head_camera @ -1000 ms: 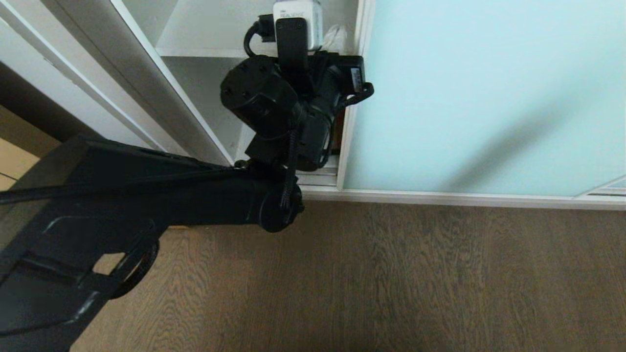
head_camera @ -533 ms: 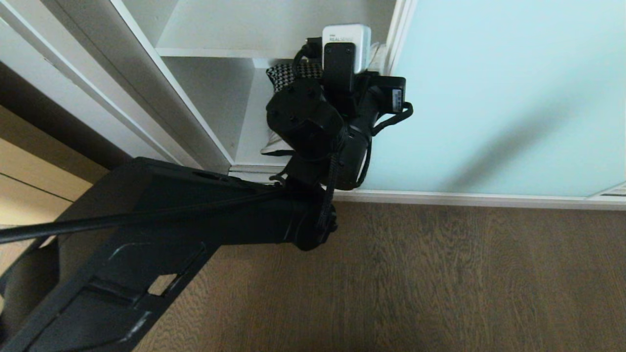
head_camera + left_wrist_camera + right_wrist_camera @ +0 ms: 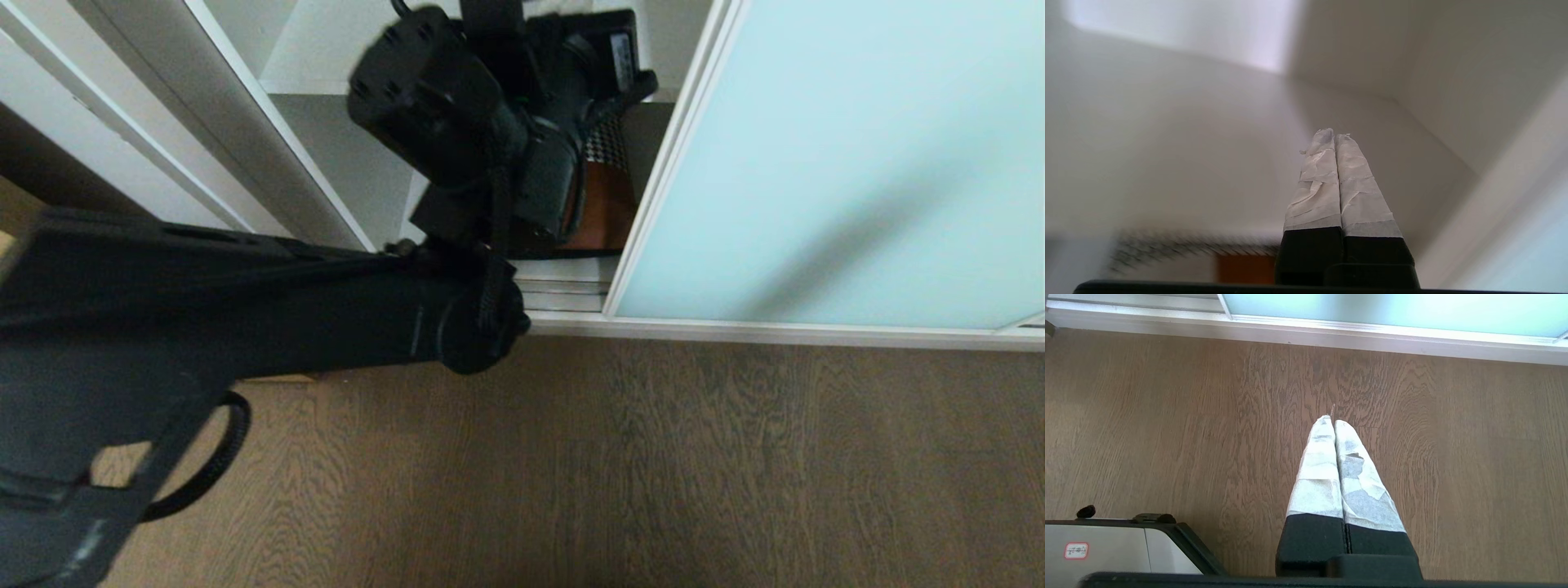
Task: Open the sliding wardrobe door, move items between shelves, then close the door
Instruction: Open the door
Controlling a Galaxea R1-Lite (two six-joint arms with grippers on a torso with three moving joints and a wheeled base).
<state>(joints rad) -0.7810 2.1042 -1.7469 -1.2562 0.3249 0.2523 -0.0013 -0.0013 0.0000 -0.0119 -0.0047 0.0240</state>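
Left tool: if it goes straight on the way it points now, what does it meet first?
Probably the white back wall of the wardrobe. The shut left tool points into the white interior with nothing before it, though depth is unclear.

A home, most likely a bedroom or dressing corner. A built-in wardrobe fills the head view from 10 to 2 o'clock: a sliding wardrobe door (image 3: pixel 833 163) of frosted blue-green glass in a pale frame, white shelves (image 3: pixel 343 86) inside, and a patchwork cushion (image 3: pixel 604 204) stored low. Grey-brown wood-grain floor (image 3: pixel 653 465) spreads toward 6 o'clock.
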